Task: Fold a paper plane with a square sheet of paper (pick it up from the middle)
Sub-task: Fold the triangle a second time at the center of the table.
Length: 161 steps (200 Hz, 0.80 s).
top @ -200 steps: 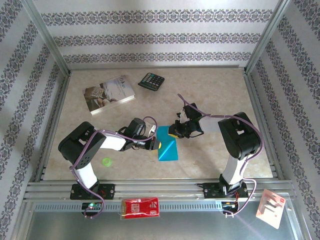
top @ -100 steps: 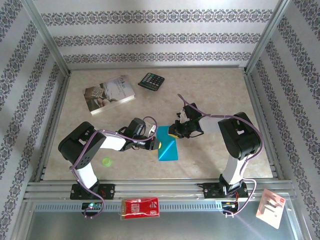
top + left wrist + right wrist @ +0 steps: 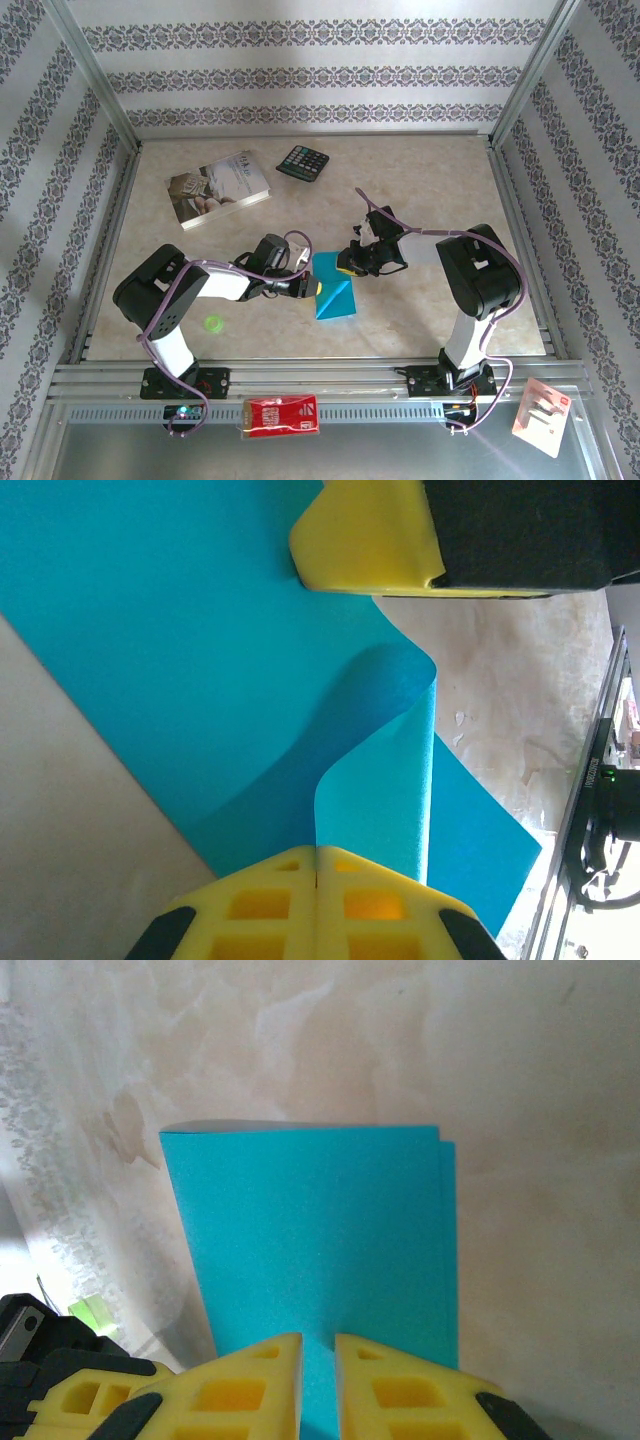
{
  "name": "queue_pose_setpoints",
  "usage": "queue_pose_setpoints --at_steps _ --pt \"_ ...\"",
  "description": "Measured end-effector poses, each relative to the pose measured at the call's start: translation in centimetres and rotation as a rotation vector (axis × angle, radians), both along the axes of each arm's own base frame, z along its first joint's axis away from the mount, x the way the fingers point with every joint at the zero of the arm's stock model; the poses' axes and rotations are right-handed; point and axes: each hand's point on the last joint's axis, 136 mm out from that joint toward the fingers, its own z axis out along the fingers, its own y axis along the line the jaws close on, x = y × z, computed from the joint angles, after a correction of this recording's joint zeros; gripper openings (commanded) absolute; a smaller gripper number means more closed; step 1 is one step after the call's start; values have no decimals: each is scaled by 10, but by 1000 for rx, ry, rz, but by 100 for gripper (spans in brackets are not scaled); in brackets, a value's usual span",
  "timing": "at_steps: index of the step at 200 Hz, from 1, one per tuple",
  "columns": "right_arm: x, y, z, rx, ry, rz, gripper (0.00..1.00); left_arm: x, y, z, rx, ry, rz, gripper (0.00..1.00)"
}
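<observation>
Left fingers (image 3: pixel 265 910) pinch a raised flap of blue paper (image 3: pixel 150 630); right fingers (image 3: pixel 400 1395), slightly apart, press it

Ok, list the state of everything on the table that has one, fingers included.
square sheet of paper: folded over, lying flat, one flap curled up off it.
left gripper: fingers shut on that curled flap.
right gripper: fingers a narrow gap apart, at the sheet's edge.
book: closed, cover up.
calculator: lying flat, keys up.
</observation>
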Motion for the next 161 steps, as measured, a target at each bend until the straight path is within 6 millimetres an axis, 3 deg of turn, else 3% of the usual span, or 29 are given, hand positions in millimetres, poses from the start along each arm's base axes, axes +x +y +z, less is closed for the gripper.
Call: queue_pose_setpoints --at_steps 161 --pt "0 0 0 0 0 0 19 -2 1 -7 28 35 -2 0"
